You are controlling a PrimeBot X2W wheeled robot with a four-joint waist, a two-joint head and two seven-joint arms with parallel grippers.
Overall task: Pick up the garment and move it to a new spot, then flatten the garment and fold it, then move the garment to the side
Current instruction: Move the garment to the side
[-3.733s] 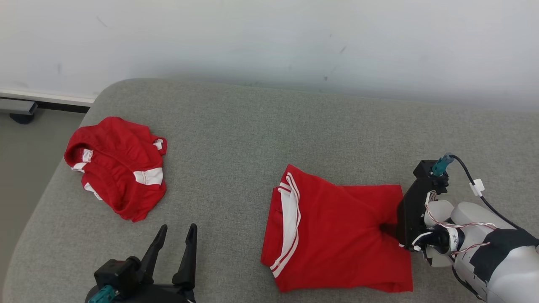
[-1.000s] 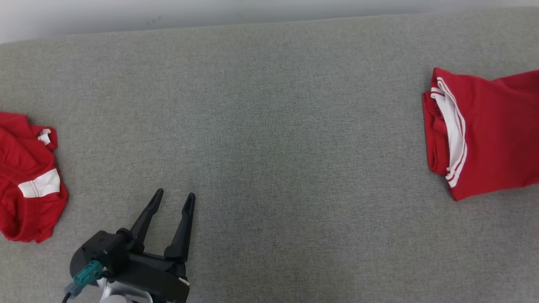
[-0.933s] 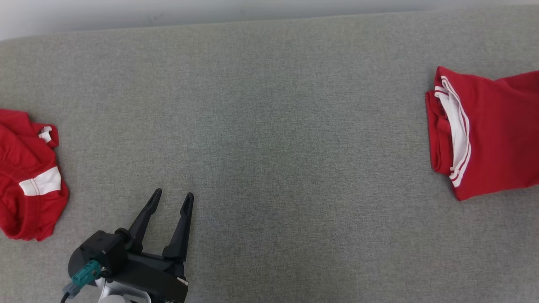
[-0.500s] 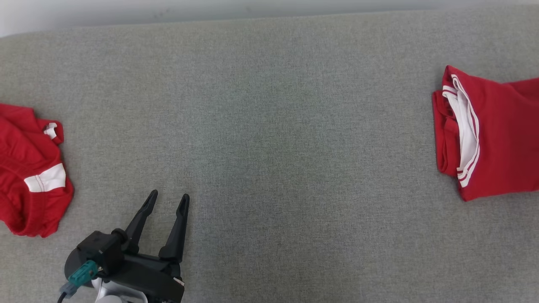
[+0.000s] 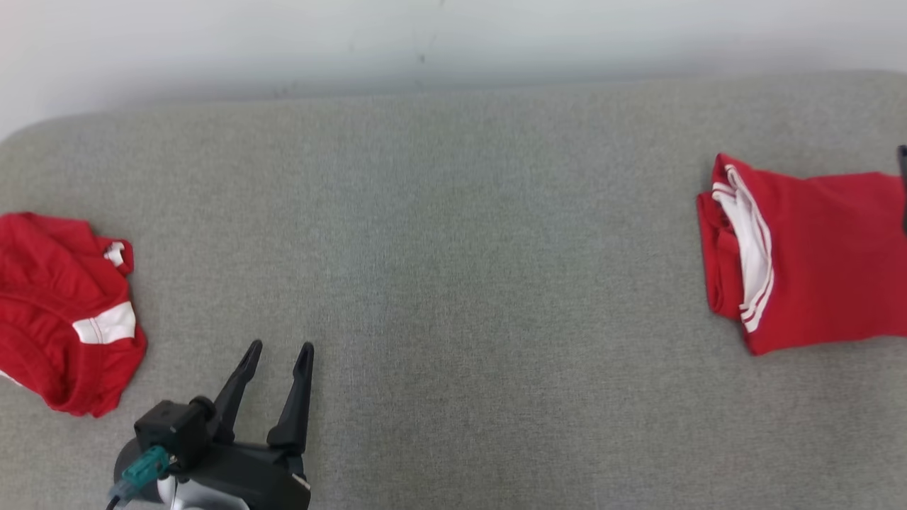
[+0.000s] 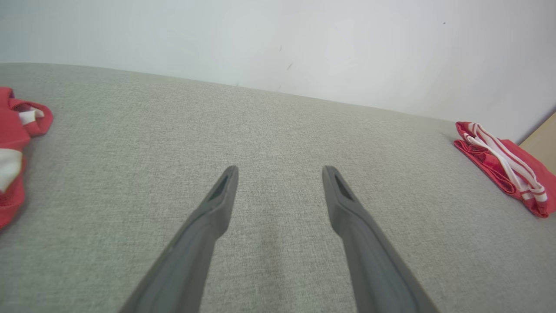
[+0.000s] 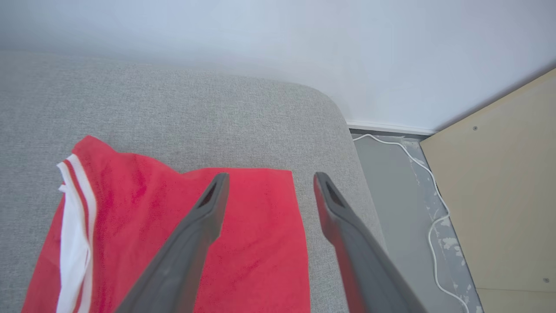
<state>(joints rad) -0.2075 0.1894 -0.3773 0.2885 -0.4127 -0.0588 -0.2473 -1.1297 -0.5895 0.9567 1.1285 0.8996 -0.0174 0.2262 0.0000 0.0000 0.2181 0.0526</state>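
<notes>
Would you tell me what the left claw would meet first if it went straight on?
Probably the white wall, or the far edge of the gray cushion; depth is unclear, nothing else lies ahead.

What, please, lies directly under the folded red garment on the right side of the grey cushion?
The folded red garment lies flat on the grey fabric cushion, which shows around its edges. The patch beneath it is covered by the cloth.

Left gripper (image 6: pixel 280 174): jaws wide apart, poised over the grey cushion (image 6: pixel 278 126). Folded red garment (image 6: pixel 504 167), white-striped, lies at 3 o'clock near the cushion's edge. Crumpled red garment (image 6: pixel 11 143) lies at 9 o'clock. White wall (image 6: pixel 278 39) at 12 o'clock.
</notes>
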